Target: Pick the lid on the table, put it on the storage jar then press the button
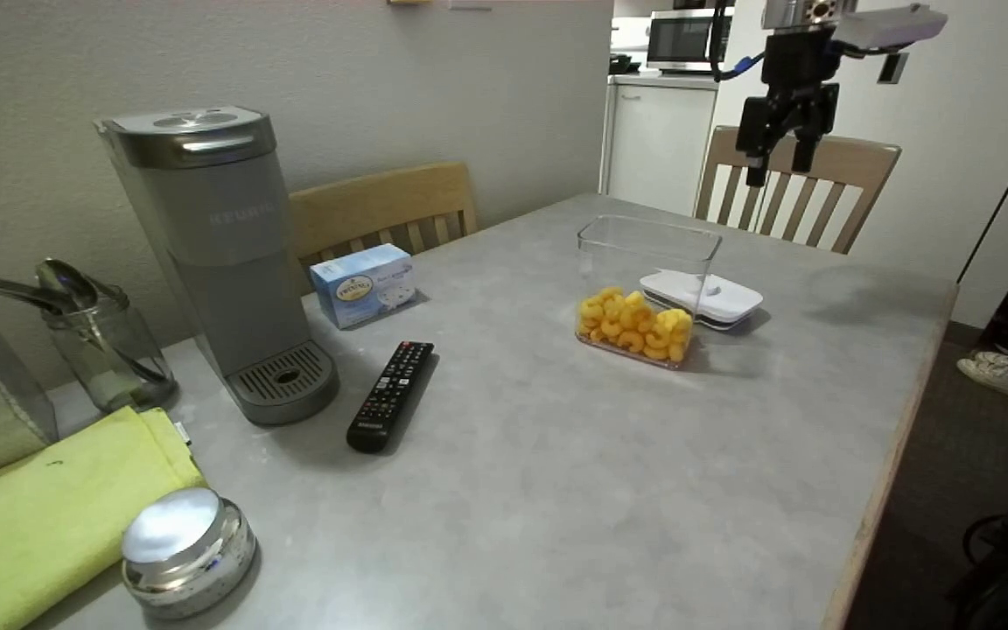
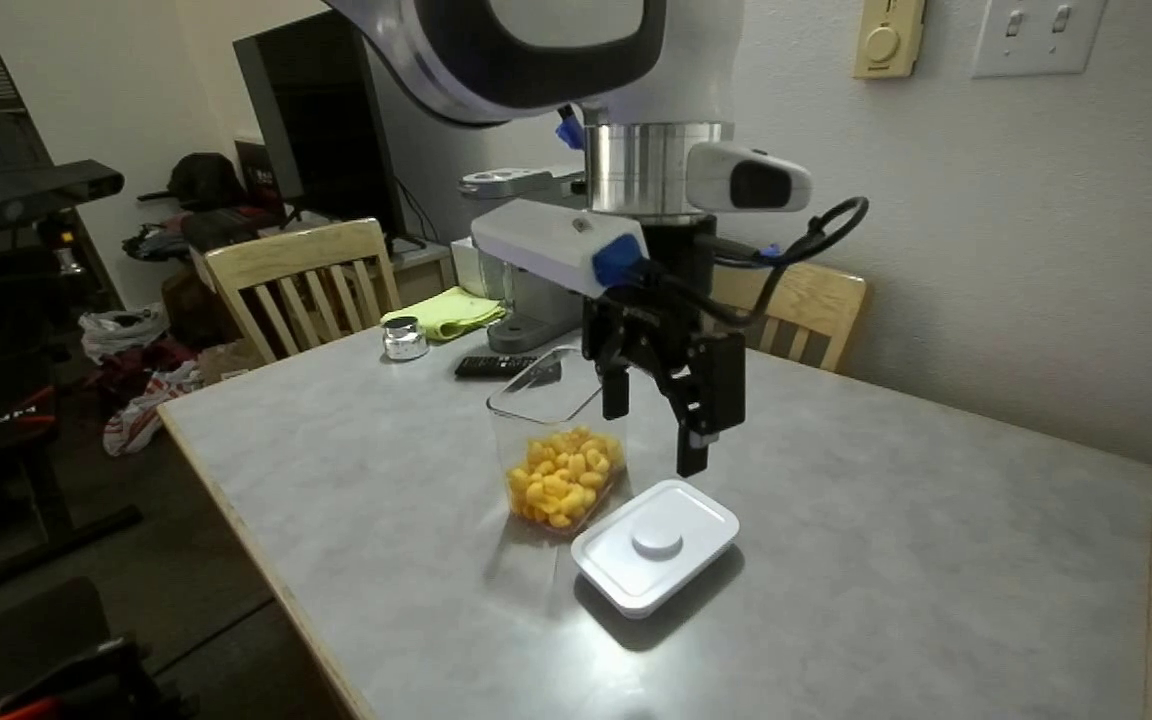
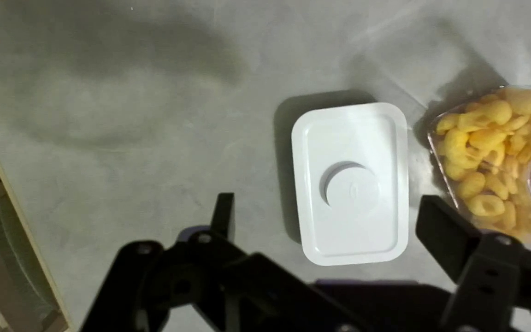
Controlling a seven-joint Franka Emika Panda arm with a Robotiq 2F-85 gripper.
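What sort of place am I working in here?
Probably a home's dining area near a kitchen: wooden chairs stand at the table, a coffee machine sits on it, and a microwave shows in the background of an exterior view.

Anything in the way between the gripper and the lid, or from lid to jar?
Nothing visible stands between the open gripper and the lid. From the lid to the storage jar, close beside it and open-topped, the only visible obstacle is the jar's own height, so the lid probably needs lifting first.
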